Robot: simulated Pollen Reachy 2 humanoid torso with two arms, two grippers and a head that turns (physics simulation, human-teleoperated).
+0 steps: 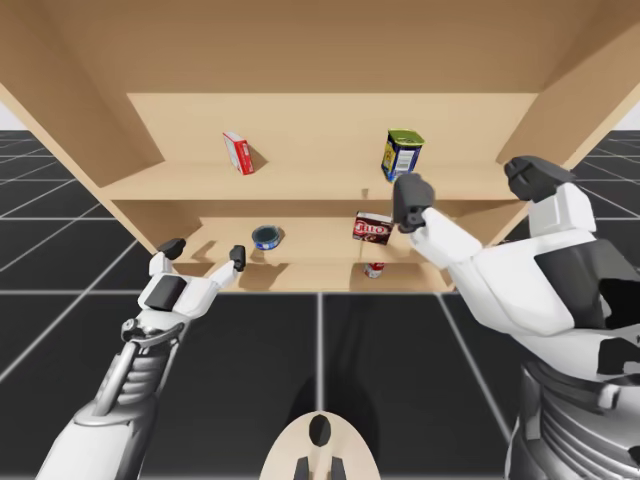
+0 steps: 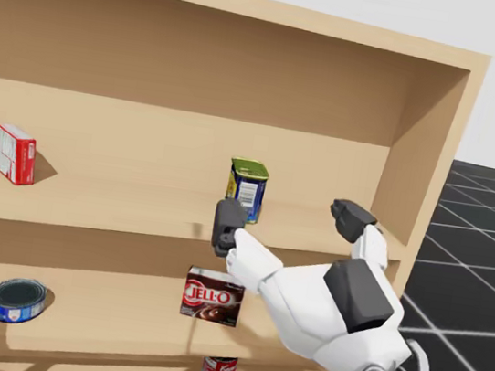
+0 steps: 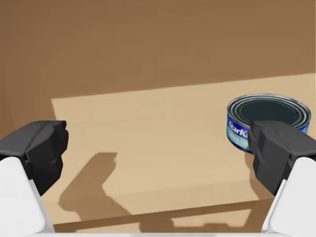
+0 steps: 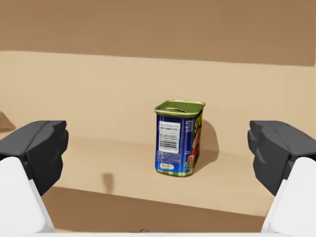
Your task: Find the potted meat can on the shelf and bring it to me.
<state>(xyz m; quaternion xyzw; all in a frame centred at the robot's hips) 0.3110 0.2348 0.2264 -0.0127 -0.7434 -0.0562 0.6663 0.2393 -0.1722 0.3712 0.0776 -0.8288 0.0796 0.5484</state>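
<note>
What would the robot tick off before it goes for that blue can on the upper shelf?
1. Blue rectangular can upright on the shelf: ok.
2. Right gripper open: ok.
3. Can centred ahead of the right gripper's fingers: ok.
4. Fingers on both sides of the can: not ok, it stands further in.
5. Left gripper out of the way, open beside the flat blue round can lower down: ok.

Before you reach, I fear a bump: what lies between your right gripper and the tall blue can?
Nothing: the right wrist view shows bare shelf board between my open right gripper and the tall blue can.
</note>
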